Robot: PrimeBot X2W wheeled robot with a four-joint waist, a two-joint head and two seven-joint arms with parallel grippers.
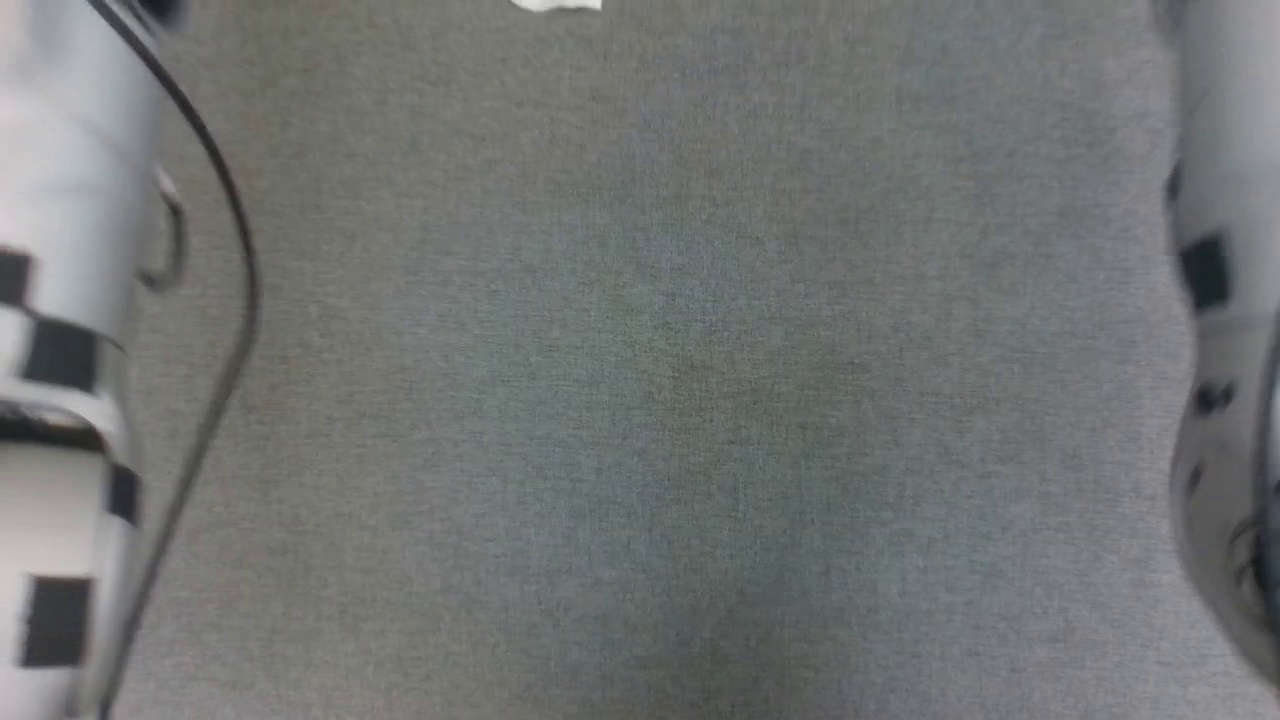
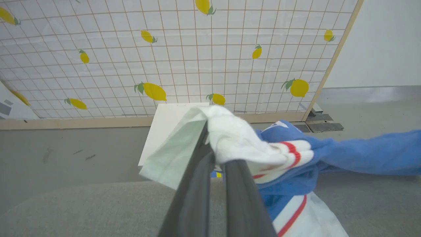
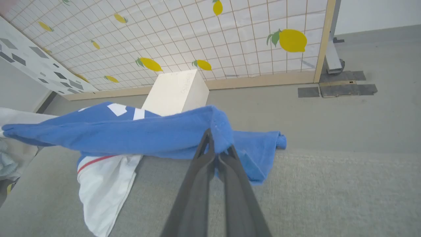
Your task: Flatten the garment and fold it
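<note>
The two long dark fingers of the left gripper (image 2: 215, 154) are pressed narrow on a white sleeve with a red-and-white striped cuff. Those of the right gripper (image 3: 217, 144) are pinched together on a blue edge. Both holds are on the bright blue jersey T-shirt (image 3: 131, 131). It is held raised above the grey woven-cloth work surface (image 3: 329, 197) and drawn into a twisted band between the two grips. A white, red-striped part hangs down onto the surface.

The flattening step is judged to be in hand: nothing is spread yet and no fold is made. For the next move, the grips would need to be drawn apart over the surface until the twist is taken out. They would then be lowered together so that the soft cloth is laid down without bunching.

Beyond the far edge of the surface a white rectangular box (image 3: 176, 90) is seen. Behind it stands a white gridded panel printed with yellow lemons (image 2: 197, 59).

The sleeve hold is shown by the left wrist view and the blue-edge hold by the right wrist view. The head view adds a bare stretch of the surface between the pale left forearm (image 1: 60, 300) and the pale right forearm (image 1: 1225, 300), with a black cable (image 1: 235, 280) beside the left one. A small white patch (image 1: 557, 4) lies at the surface's far edge; what it is cannot be told.
</note>
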